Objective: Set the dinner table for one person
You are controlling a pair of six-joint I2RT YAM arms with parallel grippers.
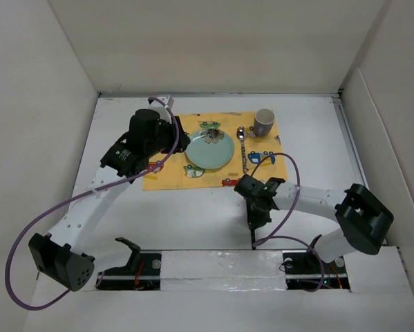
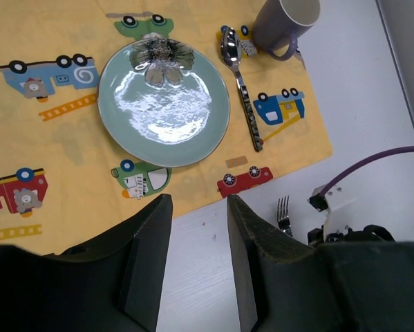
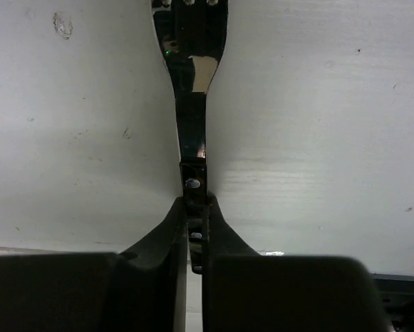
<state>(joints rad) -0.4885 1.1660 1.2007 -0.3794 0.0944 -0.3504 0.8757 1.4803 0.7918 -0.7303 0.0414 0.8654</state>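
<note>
The right end effector (image 3: pixel 195 207) has its fingers pinched nearly together on the dark riveted handle of the fork (image 3: pixel 191 131). The fork lies flat on the bare white desk (image 3: pixel 317 124), between the yellow mat (image 2: pixel 54 138) and the near edge. A good lift goes straight up, then swings to the free side left of the plate (image 2: pixel 164 104) (spoon (image 2: pixel 242 97) and mug (image 2: pixel 283 24) fill the right). The left end effector (image 2: pixel 198 207) hovers half open and empty there, so it probably needs to give way.

Bright even overhead light, soft faint shadows, white glare on the plate (image 2: pixel 164 111), right wrist view dimmer
</note>
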